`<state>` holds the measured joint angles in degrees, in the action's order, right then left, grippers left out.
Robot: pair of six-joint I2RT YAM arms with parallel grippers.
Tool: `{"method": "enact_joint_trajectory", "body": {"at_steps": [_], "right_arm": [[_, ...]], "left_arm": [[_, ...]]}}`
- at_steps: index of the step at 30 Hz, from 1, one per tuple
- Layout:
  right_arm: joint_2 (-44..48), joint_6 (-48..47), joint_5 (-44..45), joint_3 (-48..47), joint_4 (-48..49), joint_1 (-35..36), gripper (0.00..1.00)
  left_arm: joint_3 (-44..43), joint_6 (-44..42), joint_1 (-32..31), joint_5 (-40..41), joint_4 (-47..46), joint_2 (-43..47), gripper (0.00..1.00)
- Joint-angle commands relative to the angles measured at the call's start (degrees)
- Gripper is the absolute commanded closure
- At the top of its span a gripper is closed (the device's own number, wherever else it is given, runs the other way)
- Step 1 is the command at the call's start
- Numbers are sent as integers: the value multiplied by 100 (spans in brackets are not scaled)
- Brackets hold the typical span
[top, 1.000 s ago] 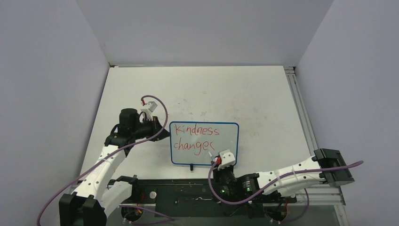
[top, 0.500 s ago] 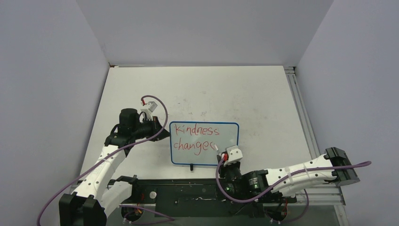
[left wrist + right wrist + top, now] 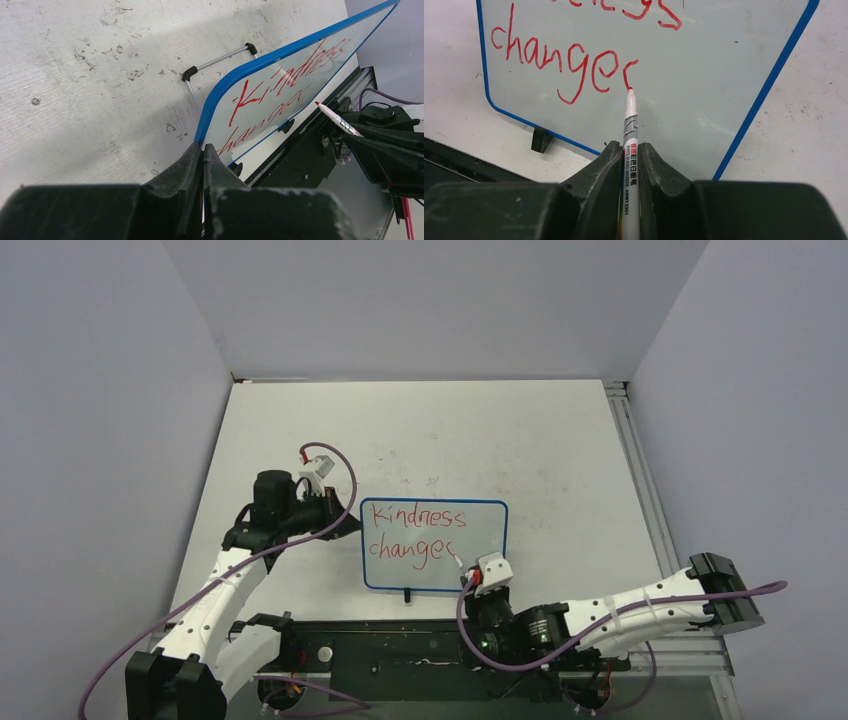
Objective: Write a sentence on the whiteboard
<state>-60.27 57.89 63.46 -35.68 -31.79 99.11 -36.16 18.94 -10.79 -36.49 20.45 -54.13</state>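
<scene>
The whiteboard (image 3: 482,530) with a thin blue frame stands tilted near the table's front, with "Kindness" and "change" in red on it plus a curved red stroke after the last letter. My left gripper (image 3: 352,517) is shut on the whiteboard's (image 3: 292,92) left edge; in the left wrist view its fingertips (image 3: 198,150) pinch the blue frame. My right gripper (image 3: 630,150) is shut on a white marker (image 3: 630,120). The marker's red tip hovers just off the whiteboard (image 3: 704,75), near the foot of that last stroke. From above, the right gripper (image 3: 478,575) sits at the board's lower right.
A wire stand with black feet (image 3: 220,59) props the board from behind. A black clip (image 3: 542,140) sits on its lower edge. An aluminium rail (image 3: 640,470) runs along the table's right side, and a black base plate (image 3: 400,650) lies along the near edge.
The right gripper with the marker shifted a little to the right and up, then held almost still. The left arm and the board have not moved.
</scene>
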Motion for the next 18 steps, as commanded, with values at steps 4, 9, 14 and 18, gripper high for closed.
{"method": "enact_joint_trajectory", "body": {"at_steps": [4, 9, 14, 18], "right_arm": [[-198, 216, -23, 30, 67, 27, 95], [-248, 263, -64, 72, 76, -9, 95], [-247, 110, -185, 166, 286, -141, 95], [-263, 101, -211, 196, 331, -188, 95]], "left_arm": [[-225, -22, -28, -100, -146, 5, 100], [-219, -22, -27, -95, -146, 8, 100], [-216, -19, -29, -99, -146, 1, 100], [-216, -20, -26, -91, -148, 1, 100]]}}
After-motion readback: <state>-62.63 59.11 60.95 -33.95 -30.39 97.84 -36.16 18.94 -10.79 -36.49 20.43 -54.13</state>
